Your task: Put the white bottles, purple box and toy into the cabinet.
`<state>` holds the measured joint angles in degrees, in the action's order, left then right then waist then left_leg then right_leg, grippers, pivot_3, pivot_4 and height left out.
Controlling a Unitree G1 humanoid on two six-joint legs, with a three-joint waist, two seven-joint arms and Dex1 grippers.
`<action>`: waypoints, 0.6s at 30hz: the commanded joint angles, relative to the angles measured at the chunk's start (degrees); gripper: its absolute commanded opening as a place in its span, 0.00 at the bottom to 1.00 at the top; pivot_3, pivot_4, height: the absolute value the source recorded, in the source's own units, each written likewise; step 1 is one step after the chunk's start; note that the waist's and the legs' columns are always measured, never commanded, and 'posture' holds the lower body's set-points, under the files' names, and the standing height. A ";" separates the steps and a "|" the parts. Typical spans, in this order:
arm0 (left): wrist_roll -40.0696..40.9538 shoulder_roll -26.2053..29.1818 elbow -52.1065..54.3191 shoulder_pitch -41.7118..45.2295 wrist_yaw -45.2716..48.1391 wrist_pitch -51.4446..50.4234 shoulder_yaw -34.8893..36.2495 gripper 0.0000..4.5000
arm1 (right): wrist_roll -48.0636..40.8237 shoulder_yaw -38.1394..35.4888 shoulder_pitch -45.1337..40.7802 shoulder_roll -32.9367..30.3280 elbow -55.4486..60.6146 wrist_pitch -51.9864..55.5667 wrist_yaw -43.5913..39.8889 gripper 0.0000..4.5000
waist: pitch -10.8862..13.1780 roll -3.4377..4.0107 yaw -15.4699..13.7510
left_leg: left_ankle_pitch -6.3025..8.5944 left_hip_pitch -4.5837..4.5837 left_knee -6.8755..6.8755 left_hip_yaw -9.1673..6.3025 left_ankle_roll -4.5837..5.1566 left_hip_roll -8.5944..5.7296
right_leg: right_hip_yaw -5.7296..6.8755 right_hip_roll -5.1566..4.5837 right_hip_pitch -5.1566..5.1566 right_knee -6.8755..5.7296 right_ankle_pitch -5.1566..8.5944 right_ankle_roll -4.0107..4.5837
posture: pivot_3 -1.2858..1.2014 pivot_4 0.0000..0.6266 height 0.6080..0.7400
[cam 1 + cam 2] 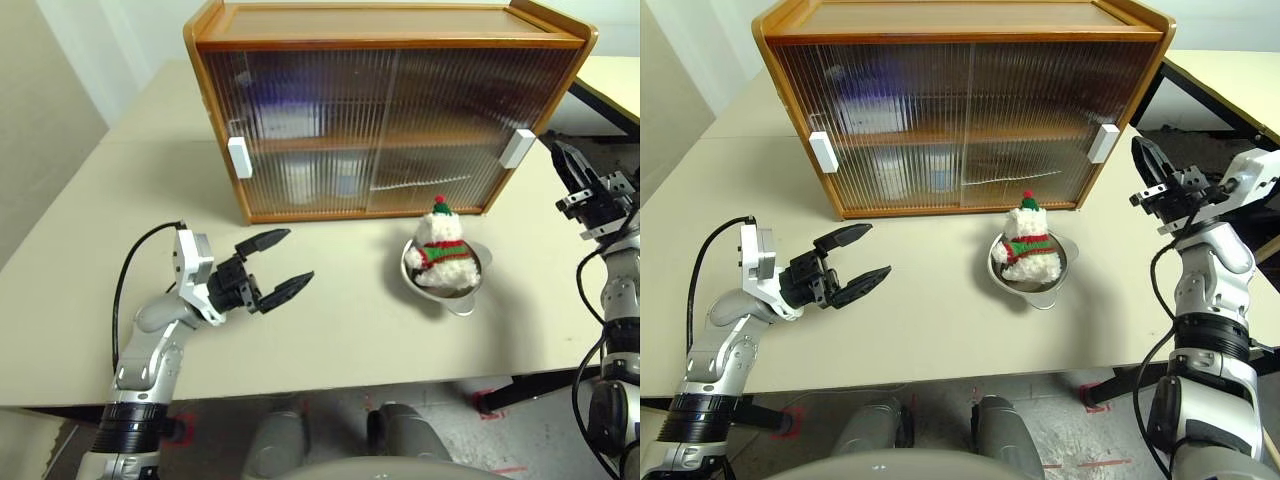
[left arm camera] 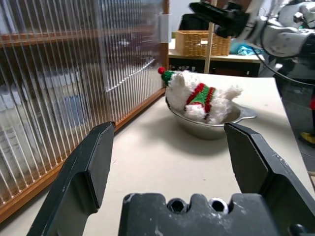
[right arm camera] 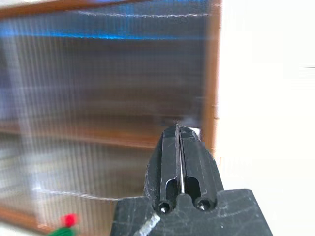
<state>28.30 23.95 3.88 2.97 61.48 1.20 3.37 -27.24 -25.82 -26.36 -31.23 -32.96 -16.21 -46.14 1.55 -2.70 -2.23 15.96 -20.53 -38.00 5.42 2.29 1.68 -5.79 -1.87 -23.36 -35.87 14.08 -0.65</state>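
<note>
Looking down, we see the toy [image 1: 441, 246] sitting in a metal bowl [image 1: 462, 293] on the table [image 1: 340, 330], just in front of the cabinet [image 1: 380, 110], whose 2 sliding doors are shut. Our left gripper [image 1: 281, 262] hangs spread and empty; our right gripper [image 1: 1148, 165] is pressed together near the cabinet's right handle [image 1: 517, 148].
</note>
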 commanded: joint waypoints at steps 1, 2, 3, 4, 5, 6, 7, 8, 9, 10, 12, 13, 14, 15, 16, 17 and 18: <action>-0.06 0.31 0.86 -0.66 0.50 0.83 -0.69 1.00 | 3.13 0.84 -1.66 -1.10 -2.55 -0.53 3.67 0.01 | 0.00 0.00 -0.06 | 0.00 -0.01 0.00 0.00 0.00 -0.01 | 0.00 0.00 0.00 0.00 0.01 -0.01 | 0.58 0.00 1.00; -0.14 0.19 0.88 -0.70 0.42 0.91 -0.76 1.00 | 3.87 1.25 -2.15 -1.20 -3.05 -0.04 4.58 0.01 | 0.00 0.00 -0.09 | 0.00 -0.01 -0.01 0.00 0.01 -0.01 | 0.00 -0.02 0.01 0.01 0.01 -0.02 | 0.59 0.00 1.00; -0.27 0.06 0.84 -0.72 0.32 1.04 -0.89 1.00 | 4.59 1.85 -2.70 -1.22 -3.56 1.11 5.40 0.01 | 0.00 0.00 -0.07 | 0.00 -0.02 -0.01 0.00 0.01 -0.02 | 0.00 -0.03 0.00 0.01 0.01 -0.03 | 0.59 0.00 1.00; -0.44 -0.04 0.77 -0.76 0.24 1.21 -1.01 1.00 | 5.15 2.30 -3.18 -1.14 -3.95 2.01 6.11 0.01 | 0.00 0.00 -0.05 | -0.01 -0.02 -0.01 0.01 0.01 -0.02 | -0.01 -0.04 0.00 0.02 0.01 -0.03 | 0.59 0.00 1.00; -0.69 -0.10 0.62 -0.83 0.22 1.41 -1.19 1.00 | 5.71 2.78 -3.63 -1.04 -4.23 2.68 6.75 0.01 | 0.00 0.00 -0.04 | 0.00 -0.02 -0.01 0.01 0.01 0.00 | -0.01 -0.05 0.01 0.01 0.01 -0.03 | 0.59 0.00 1.00; -0.94 -0.11 0.46 -0.88 0.26 1.59 -1.39 1.00 | 6.27 3.30 -3.98 -1.02 -4.50 3.15 7.18 0.01 | 0.00 0.01 -0.04 | 0.00 -0.02 0.00 0.00 0.01 0.01 | -0.01 -0.06 0.00 0.01 0.01 -0.03 | 0.59 0.00 1.00; -1.23 -0.05 0.34 -0.94 0.40 1.86 -1.62 1.00 | 6.87 3.82 -4.22 -1.01 -4.70 3.44 7.69 0.01 | -0.01 0.02 -0.06 | 0.00 -0.02 -0.01 0.00 0.01 0.01 | -0.01 -0.05 0.00 0.01 0.01 -0.02 | 0.59 0.00 1.00; -1.39 -0.02 0.29 -0.96 0.48 2.04 -1.81 1.00 | 7.26 4.12 -4.41 -0.97 -4.89 3.72 8.22 0.01 | -0.01 0.02 -0.12 | 0.00 -0.02 0.00 -0.01 0.01 0.02 | -0.01 -0.05 0.00 0.00 0.01 -0.02 | 0.59 0.00 1.00; -1.38 -0.01 0.26 -0.96 0.49 2.16 -1.92 1.00 | 7.66 4.39 -4.55 -0.95 -5.08 3.98 8.78 0.01 | -0.01 0.02 -0.18 | 0.00 -0.02 0.00 -0.03 0.01 0.02 | 0.00 -0.05 0.00 0.00 0.01 -0.02 | 0.59 0.00 1.00; -1.35 0.02 0.25 -0.96 0.45 2.26 -2.00 1.00 | 8.07 4.67 -4.60 -0.97 -5.23 4.11 9.16 0.01 | -0.01 0.02 -0.20 | 0.00 -0.02 0.00 -0.03 0.01 0.02 | 0.00 -0.05 0.00 0.00 0.01 -0.02 | 0.59 0.00 1.00; -1.26 0.12 0.17 -0.93 0.45 2.47 -2.05 1.00 | 8.70 5.10 -4.54 -1.05 -5.34 4.42 10.12 0.01 | -0.01 0.02 -0.21 | 0.00 -0.03 0.00 -0.03 0.01 0.02 | 0.00 -0.06 0.00 0.00 0.01 -0.02 | 0.59 0.00 1.00; -1.22 0.20 0.09 -0.90 0.47 2.52 -2.03 1.00 | 8.83 5.25 -4.56 -1.02 -5.40 4.60 10.53 0.01 | -0.01 0.02 -0.23 | 0.00 -0.03 0.00 -0.02 0.01 0.01 | 0.00 -0.07 0.00 0.00 0.01 -0.03 | 0.59 0.00 1.00; -1.21 0.28 -0.02 -0.85 0.45 2.51 -2.01 1.00 | 9.09 5.45 -4.58 -1.04 -5.45 4.84 10.96 0.01 | -0.01 0.02 -0.23 | 0.00 -0.04 0.00 -0.02 0.01 0.00 | 0.00 -0.07 0.00 0.00 0.01 -0.03 | 0.59 0.00 1.00; -1.26 0.40 -0.10 -0.83 0.43 2.40 -2.03 1.00 | 9.39 5.65 -4.62 -1.07 -5.54 4.96 11.33 0.01 | -0.01 0.02 -0.23 | 0.00 -0.04 0.00 -0.02 0.01 0.01 | 0.00 -0.07 0.00 0.00 0.00 -0.03 | 0.59 0.00 1.00; -1.31 0.58 -0.19 -0.82 0.56 2.29 -2.09 1.00 | 9.64 5.76 -4.64 -1.03 -5.62 5.12 11.81 0.01 | -0.01 0.02 -0.22 | 0.00 -0.04 0.00 -0.02 0.01 0.01 | 0.01 -0.07 0.00 0.00 0.00 -0.03 | 0.59 0.00 1.00; -1.26 0.62 -0.25 -0.81 0.61 2.16 -2.15 1.00 | 9.92 5.83 -4.61 -1.05 -5.65 5.26 12.46 0.01 | -0.01 0.02 -0.21 | 0.00 -0.03 0.00 -0.02 0.01 0.01 | 0.01 -0.07 0.00 0.00 0.00 -0.03 | 0.58 0.00 1.00; -1.21 0.64 -0.28 -0.80 0.64 2.08 -2.19 1.00 | 10.09 5.85 -4.59 -1.06 -5.63 5.36 12.92 0.01 | -0.01 0.02 -0.20 | 0.00 -0.03 0.00 -0.02 0.01 0.01 | 0.01 -0.07 0.00 0.00 0.00 -0.03 | 0.58 0.00 1.00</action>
<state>27.40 23.98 3.78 2.29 61.75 3.18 1.70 -17.98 -20.42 -30.55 -31.88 -37.99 -11.37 -34.23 1.54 -2.68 -2.43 15.96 -20.56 -38.00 5.39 2.30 1.69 -5.78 -1.93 -23.36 -35.88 14.09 -0.68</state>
